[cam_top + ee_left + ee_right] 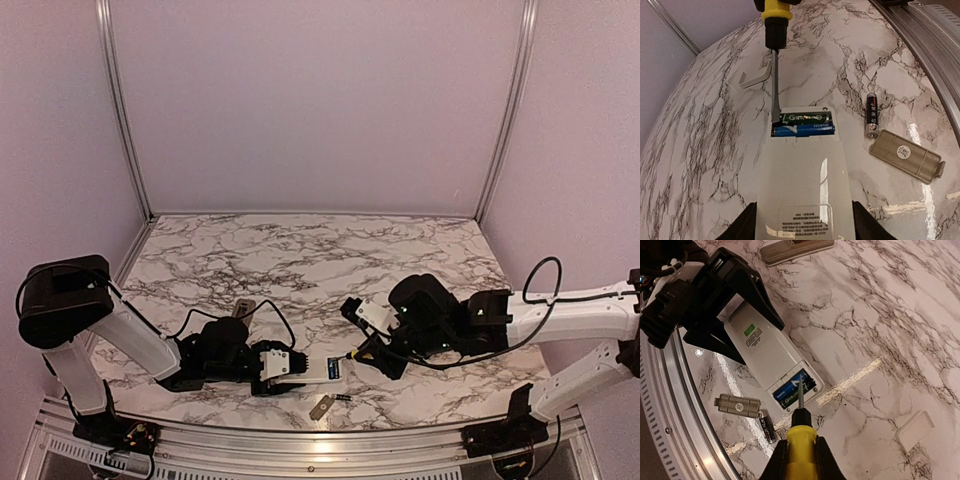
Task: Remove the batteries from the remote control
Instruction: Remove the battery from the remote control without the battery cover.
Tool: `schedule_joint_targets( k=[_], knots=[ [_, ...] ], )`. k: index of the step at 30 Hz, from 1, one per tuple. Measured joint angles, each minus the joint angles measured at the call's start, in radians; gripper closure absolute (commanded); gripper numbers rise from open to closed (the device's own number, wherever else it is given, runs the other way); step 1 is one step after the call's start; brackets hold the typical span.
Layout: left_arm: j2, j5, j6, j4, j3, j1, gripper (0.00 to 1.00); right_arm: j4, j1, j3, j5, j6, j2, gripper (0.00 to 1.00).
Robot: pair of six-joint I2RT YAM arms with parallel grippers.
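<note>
The remote control [800, 185] lies face down on the marble table [300, 250], its battery compartment uncovered. The left gripper [802, 227] clamps the end of the remote away from the compartment, one black finger on each long side.

Two of the batteries sit side by side in the open compartment. The dark battery [807, 118] with green lettering is nearest the remote's end edge. The blue battery [802, 130] lies just inside it, toward the middle of the remote.

The right gripper [801, 462] is clenched on the yellow handle of a screwdriver [775, 75]. The shaft slants down to the compartment, and the tip stands at one end of the dark battery, in the corner of the opening. Whether it touches the battery or only the compartment wall is hard to judge from these views.

A third, loose battery [871, 115], dark with a red mark, lies on the table just beside the remote. It is level with the compartment, on the side toward the table's near rail. The flat tan cover plate [905, 155] rests just beyond that battery, a little farther from the remote.

A small white piece [752, 80] lies on the marble past the compartment end of the remote, near the screwdriver shaft. In the right wrist view a beige oblong object [795, 247] lies well apart from the remote, beyond the left gripper.
</note>
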Motion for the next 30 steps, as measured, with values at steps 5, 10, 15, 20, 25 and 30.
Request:
schedule_joint_targets(
  k=[5,10,15,20,25,30],
  knots=[
    [0.0,-0.01,0.003,0.0,0.0,-0.001,1.0,-0.014,0.0,0.003,0.008,0.0,0.01,1.0],
    [0.0,-0.02,0.004,-0.002,0.0,-0.002,1.0,-0.025,0.0,0.004,0.032,0.0,0.016,1.0],
    [0.0,-0.022,0.006,-0.006,0.0,-0.002,1.0,-0.026,0.0,0.005,0.053,0.0,0.016,1.0],
    [0.0,-0.022,0.006,-0.008,0.0,-0.007,1.0,-0.026,0.0,0.006,0.068,-0.001,0.016,1.0],
    [0.0,-0.022,0.006,-0.012,0.0,-0.008,1.0,-0.025,0.0,0.006,0.072,-0.002,0.017,1.0],
    [0.0,-0.023,0.006,-0.012,0.0,-0.01,1.0,-0.023,0.0,0.006,0.062,-0.003,0.021,1.0]
  ],
)
